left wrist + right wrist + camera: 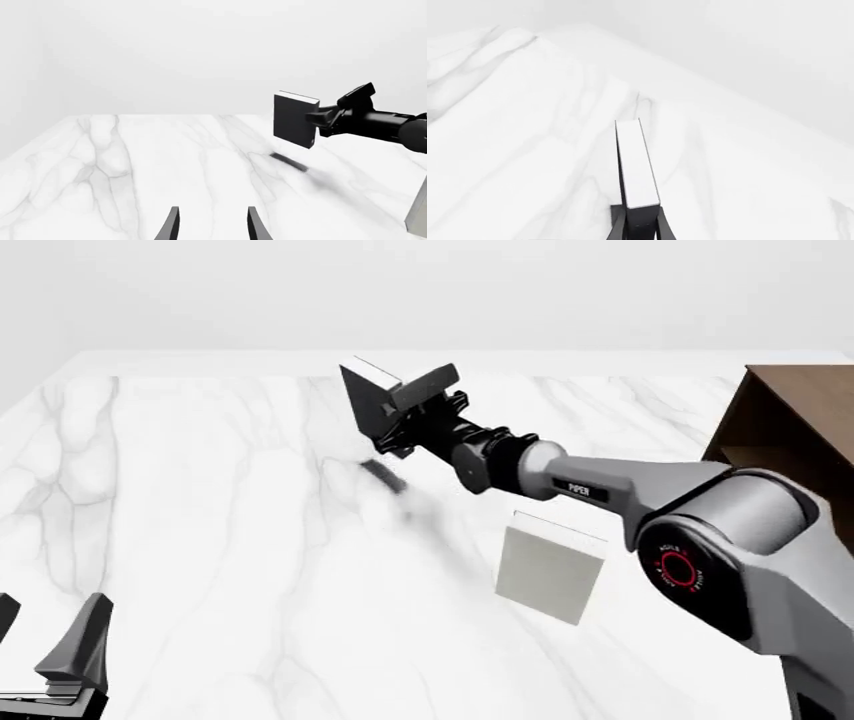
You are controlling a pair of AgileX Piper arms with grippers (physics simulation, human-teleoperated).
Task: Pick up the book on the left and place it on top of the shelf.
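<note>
The black-covered book [367, 395] with a white page edge hangs upright above the marble table, lifted clear of its shadow [384, 476]. My right gripper [400, 410] is shut on the book's edge, reaching in from the right. The right wrist view looks along the book's white page edge [636, 165], clamped between the fingers [620, 225]. The left wrist view shows the book [293, 120] held in the air by the right arm. My left gripper [210, 225] rests low at the near left of the table [60, 665], open and empty. The dark brown shelf [787, 425] stands at the right edge.
A light grey book [550, 565] stands upright on the table under the right arm's forearm. The marble table [200, 520] stretches to the left and back. A grey edge [417, 215] shows at the side of the left wrist view.
</note>
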